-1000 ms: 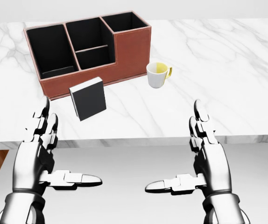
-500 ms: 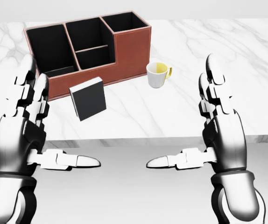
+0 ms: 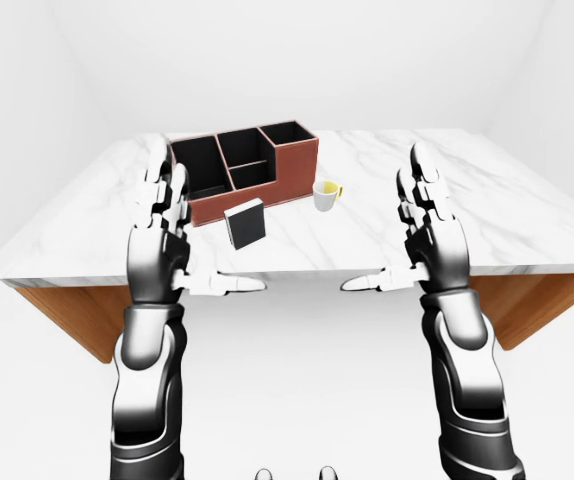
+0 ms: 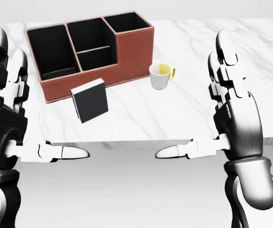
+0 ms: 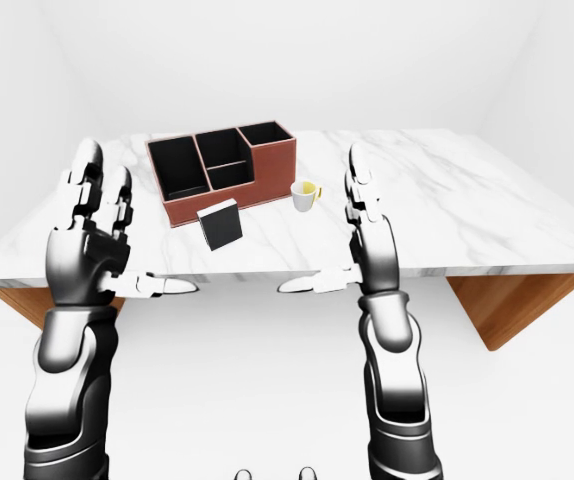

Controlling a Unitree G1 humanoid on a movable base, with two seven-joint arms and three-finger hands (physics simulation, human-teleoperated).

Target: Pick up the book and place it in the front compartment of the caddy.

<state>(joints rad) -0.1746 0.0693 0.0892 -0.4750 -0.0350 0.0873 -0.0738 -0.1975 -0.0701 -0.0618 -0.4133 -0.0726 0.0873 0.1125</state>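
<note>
Nothing here can be read. The book (image 4: 89,100) shows a plain dark cover with no title, the caddy (image 4: 89,50) has bare brown walls, and the white cup (image 4: 160,76) carries no mark. The marble table (image 4: 212,95) bears only grey veining.
</note>
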